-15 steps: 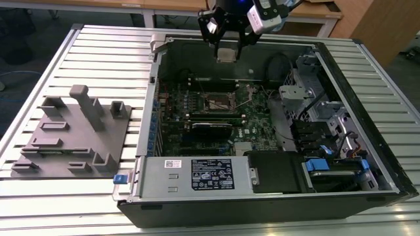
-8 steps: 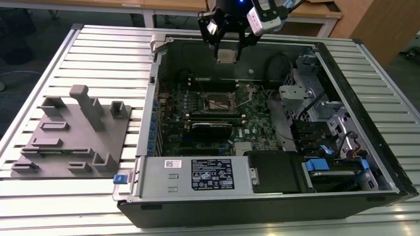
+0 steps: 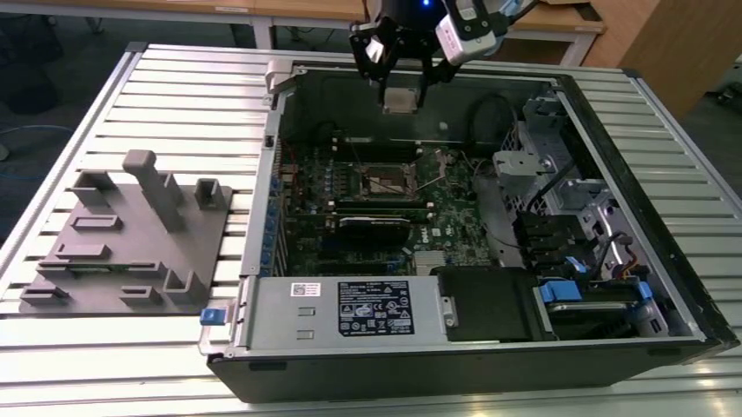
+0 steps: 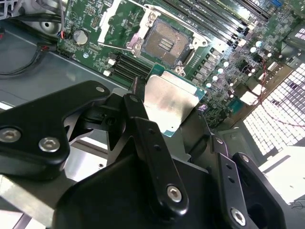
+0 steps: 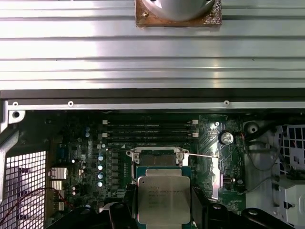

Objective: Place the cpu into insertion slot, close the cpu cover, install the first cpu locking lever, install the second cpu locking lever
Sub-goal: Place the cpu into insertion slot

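My gripper (image 3: 401,89) hangs over the far wall of the open computer case, shut on the cpu (image 3: 400,101), a small silver-grey square chip. In both wrist views the cpu (image 4: 171,95) (image 5: 163,193) sits level between the black fingers (image 4: 143,129) (image 5: 125,212). The insertion slot (image 3: 383,181) (image 4: 164,43) lies below on the green motherboard, its dark centre bare, apart from the chip. In the first wrist view the cpu covers part of the slot (image 5: 156,161). The cpu cover (image 5: 157,151) appears swung up at the slot's edge. A thin wire lever (image 5: 200,155) juts out beside it.
A grey fixture block (image 3: 128,234) stands on the slatted metal table (image 3: 186,87) at the exterior view's left. Inside the case are memory slots (image 5: 150,129), a power supply (image 3: 347,308), and a drive cage with cables (image 3: 557,200) at the exterior view's right.
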{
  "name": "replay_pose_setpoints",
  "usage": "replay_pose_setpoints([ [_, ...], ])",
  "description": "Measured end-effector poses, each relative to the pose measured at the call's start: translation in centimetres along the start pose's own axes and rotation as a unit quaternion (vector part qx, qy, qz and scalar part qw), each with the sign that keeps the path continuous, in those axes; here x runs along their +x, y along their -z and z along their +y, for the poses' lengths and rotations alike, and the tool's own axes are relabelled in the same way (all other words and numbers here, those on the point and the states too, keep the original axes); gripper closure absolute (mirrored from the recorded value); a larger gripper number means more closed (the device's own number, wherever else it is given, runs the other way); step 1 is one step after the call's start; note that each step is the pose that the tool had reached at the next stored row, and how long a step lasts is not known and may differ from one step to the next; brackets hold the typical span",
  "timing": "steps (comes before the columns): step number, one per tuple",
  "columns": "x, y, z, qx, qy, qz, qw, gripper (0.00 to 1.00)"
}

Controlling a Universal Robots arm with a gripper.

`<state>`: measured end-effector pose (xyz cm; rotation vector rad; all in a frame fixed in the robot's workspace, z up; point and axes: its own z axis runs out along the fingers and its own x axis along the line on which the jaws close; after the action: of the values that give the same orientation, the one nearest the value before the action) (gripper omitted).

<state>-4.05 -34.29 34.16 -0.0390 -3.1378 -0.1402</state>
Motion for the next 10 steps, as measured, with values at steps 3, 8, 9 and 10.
replay_pose_setpoints([
  [3,0.00,-0.02,0.00,0.0000,0.000,0.0000,1.0000,0.46],
  [8,0.00,-0.17,-0.02,0.0001,0.000,0.0000,1.0000,0.46],
  [9,0.00,-0.17,-0.02,0.0001,0.000,0.0000,1.0000,0.46],
  [10,0.00,-0.18,-0.02,0.0000,0.000,0.0000,1.0000,0.46],
])
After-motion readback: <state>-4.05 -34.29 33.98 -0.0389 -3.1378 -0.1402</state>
